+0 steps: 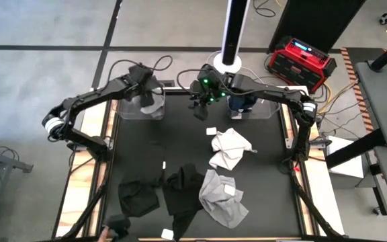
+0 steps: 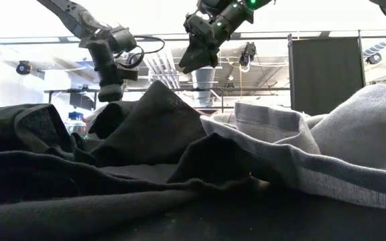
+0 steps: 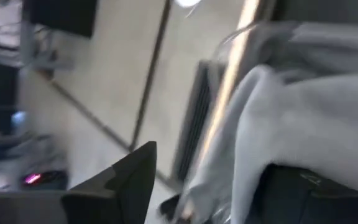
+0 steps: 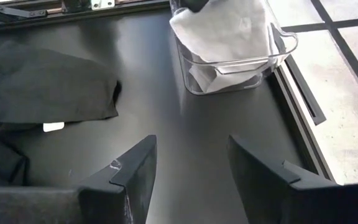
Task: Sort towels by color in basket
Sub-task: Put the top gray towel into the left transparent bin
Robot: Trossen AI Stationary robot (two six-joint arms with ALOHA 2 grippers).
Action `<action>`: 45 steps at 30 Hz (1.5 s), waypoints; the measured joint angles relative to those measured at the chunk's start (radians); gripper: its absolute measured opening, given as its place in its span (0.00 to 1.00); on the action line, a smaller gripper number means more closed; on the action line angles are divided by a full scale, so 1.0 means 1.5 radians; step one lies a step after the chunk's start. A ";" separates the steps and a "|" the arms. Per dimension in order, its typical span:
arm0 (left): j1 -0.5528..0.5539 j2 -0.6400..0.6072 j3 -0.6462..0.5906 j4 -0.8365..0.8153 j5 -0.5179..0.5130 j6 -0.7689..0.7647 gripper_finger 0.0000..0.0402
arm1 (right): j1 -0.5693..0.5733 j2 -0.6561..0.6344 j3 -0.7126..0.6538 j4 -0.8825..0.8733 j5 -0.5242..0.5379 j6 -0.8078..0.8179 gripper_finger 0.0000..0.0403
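A clear basket [image 1: 123,107] at the table's far left holds a light grey towel [image 1: 152,106]. My left gripper [image 1: 146,94] hangs over it, open, the towel [image 3: 291,106] close before its fingers. A second clear basket [image 1: 269,107] at the far right holds a navy blue towel [image 1: 242,102]. My right gripper [image 1: 200,102] stands open above the table's far middle with nothing between its fingers [image 4: 191,142]. On the table lie a white towel [image 1: 228,149], a grey towel [image 1: 224,200] and black towels [image 1: 183,191]. My left gripper has its fingers spread over the basket. The light grey towel [image 3: 272,143] lies right against the view of one finger [image 3: 303,193]. I cannot tell whether it touches the towel.
The right wrist view shows the left basket's rim [image 4: 284,50] and a black towel [image 4: 42,87] spread flat on the black tabletop. A red device [image 1: 299,59] and cables lie on the floor beyond the far edge. Bare tabletop lies between the two baskets.
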 joint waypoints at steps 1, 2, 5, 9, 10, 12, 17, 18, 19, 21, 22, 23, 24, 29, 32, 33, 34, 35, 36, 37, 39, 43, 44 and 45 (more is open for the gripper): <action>0.000 0.000 0.006 -0.011 -0.016 0.002 0.56 | 0.000 0.000 0.000 0.000 0.000 0.000 0.47; 0.000 0.000 0.016 -0.027 -0.021 0.003 0.57 | 0.000 0.000 0.000 0.000 0.000 0.000 0.47; 0.000 -0.001 0.039 -0.065 0.007 -0.006 0.58 | 0.000 0.000 0.000 0.000 0.000 0.000 0.48; -0.001 0.000 0.053 -0.075 0.015 -0.048 0.58 | 0.000 0.000 0.000 0.000 0.000 0.000 0.48; -0.001 -0.001 0.057 -0.087 0.015 -0.054 0.58 | 0.000 0.000 0.000 0.000 0.000 0.000 0.48; -0.001 0.000 0.060 -0.117 0.010 -0.065 0.59 | 0.000 0.000 0.000 0.000 0.000 0.000 0.49; -0.001 0.000 0.072 -0.167 -0.161 -0.119 0.67 | 0.000 0.000 0.000 0.000 0.000 0.000 0.48; 0.000 0.000 0.073 -0.177 -0.186 -0.124 0.69 | 0.000 0.000 0.000 0.000 0.000 0.000 0.48; 0.000 0.000 0.077 -0.191 -0.197 -0.126 0.71 | 0.000 0.000 0.000 0.000 0.000 0.000 0.48; 0.001 0.000 0.084 -0.210 -0.194 -0.126 0.73 | 0.000 0.000 0.000 0.000 0.000 0.000 0.49; 0.001 0.000 0.085 -0.210 -0.179 -0.124 0.74 | 0.000 0.000 0.000 0.000 0.000 0.000 0.49; 0.000 0.000 0.085 -0.210 -0.148 -0.120 0.74 | 0.000 0.000 0.000 0.000 0.000 0.000 0.49; -0.001 0.000 0.085 -0.210 -0.111 -0.118 0.74 | 0.000 0.000 0.000 0.000 0.000 0.000 0.49; -0.012 0.005 0.084 -0.173 -0.015 -0.137 0.73 | 0.000 0.000 0.000 0.000 0.000 0.000 0.49; -0.015 0.005 0.083 -0.152 -0.069 -0.140 0.73 | 0.000 0.000 -0.001 0.000 0.000 0.000 0.49; -0.015 0.006 0.083 -0.152 -0.120 -0.144 0.73 | 0.000 0.000 -0.001 0.000 0.000 0.000 0.50; -0.013 0.009 0.083 -0.155 -0.174 -0.150 0.74 | 0.000 0.000 -0.001 0.000 0.000 0.000 0.50; -0.010 0.013 0.083 -0.161 -0.221 -0.152 0.74 | 0.000 0.000 -0.002 0.000 0.000 0.000 0.50; -0.008 0.015 0.083 -0.176 -0.258 -0.154 0.75 | 0.000 0.000 -0.002 -0.001 0.000 0.000 0.50; -0.008 0.016 0.083 -0.195 -0.284 -0.154 0.76 | 0.000 0.000 -0.003 0.000 0.000 0.000 0.50; -0.009 0.017 0.083 -0.225 -0.299 -0.157 0.77 | 0.000 0.000 -0.004 0.000 0.000 0.000 0.50; -0.010 0.017 0.079 -0.323 -0.224 -0.146 0.77 | 0.000 0.000 -0.004 0.000 0.000 -0.004 0.50; -0.010 0.017 0.076 -0.335 -0.223 -0.146 0.77 | 0.000 0.000 -0.004 0.000 0.000 -0.004 0.50; -0.010 0.017 0.073 -0.348 -0.228 -0.144 0.76 | 0.000 0.000 -0.004 0.000 0.000 -0.003 0.50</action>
